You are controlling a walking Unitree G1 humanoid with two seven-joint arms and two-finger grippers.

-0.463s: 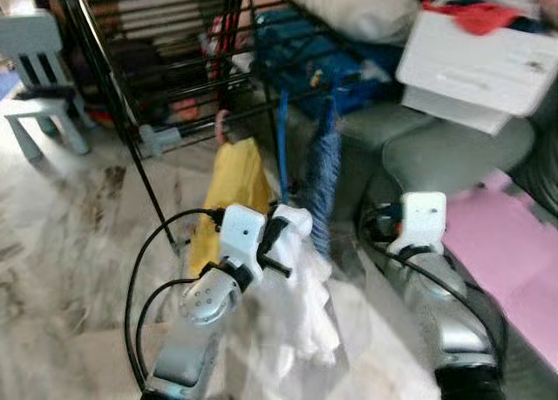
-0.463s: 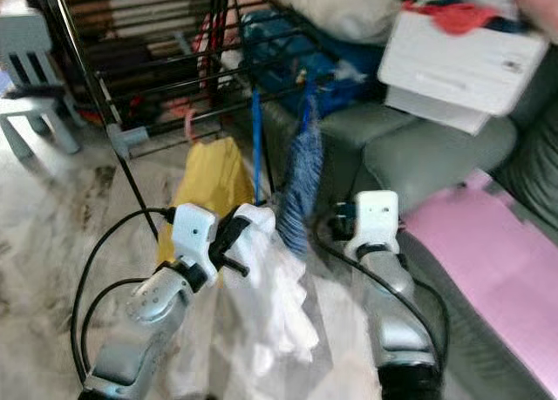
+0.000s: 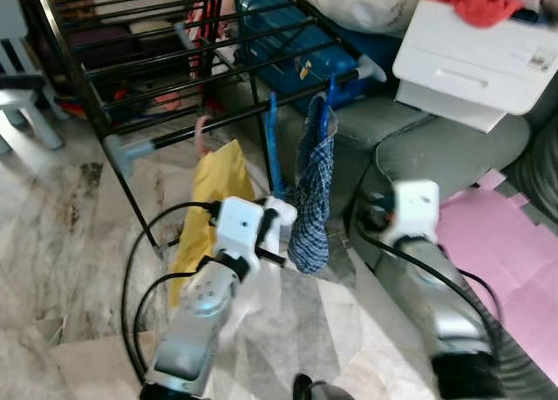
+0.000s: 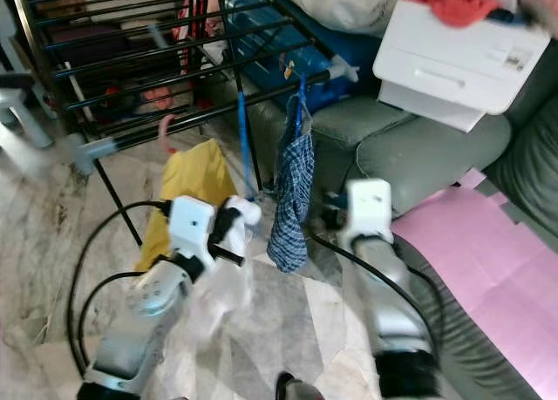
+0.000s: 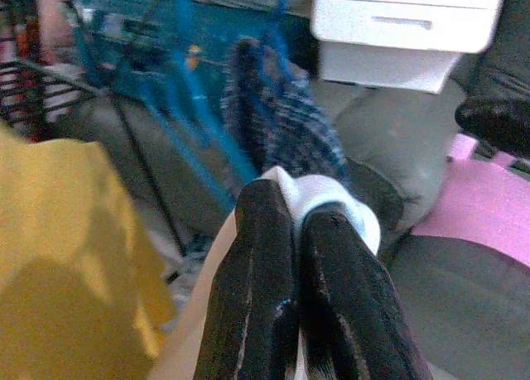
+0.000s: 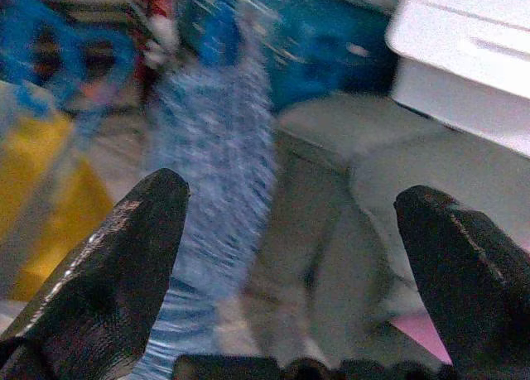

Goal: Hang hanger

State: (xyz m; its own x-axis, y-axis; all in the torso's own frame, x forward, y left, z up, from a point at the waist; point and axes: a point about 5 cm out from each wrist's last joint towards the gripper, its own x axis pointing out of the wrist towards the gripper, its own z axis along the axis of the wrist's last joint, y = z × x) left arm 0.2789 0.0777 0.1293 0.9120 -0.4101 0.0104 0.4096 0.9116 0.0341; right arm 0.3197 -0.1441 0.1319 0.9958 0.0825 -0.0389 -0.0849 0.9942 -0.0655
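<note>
left gripper (image 5: 302, 223): fingers pinched together on a white rounded piece, which I take for part of the white garment. White garment (image 3: 253, 287) trails below it, blurred.
right gripper (image 6: 290, 231): wide apart, nothing between the fingers. Moving, off to the right of my left one, facing the checked cloth (image 3: 312, 195) and the grey sofa (image 3: 418, 143).
hanger location: the blue one just ahead, not in my grip. Already on the rail.
rail state: yellow garment (image 3: 209, 204) hangs up and left of my left gripper, blue hanger (image 3: 275, 152) and checked cloth just ahead and right. Gap between yellow and blue looks like the free spot.
step: carry/approach, hang not done.
next move: raise left gripper above rail height, go forward, drop the hook over the rail in that gap.
risk: white garment snagging on the neighbours; black cable (image 3: 139, 261) loop at my left arm close to the rack leg (image 3: 131, 186).
</note>
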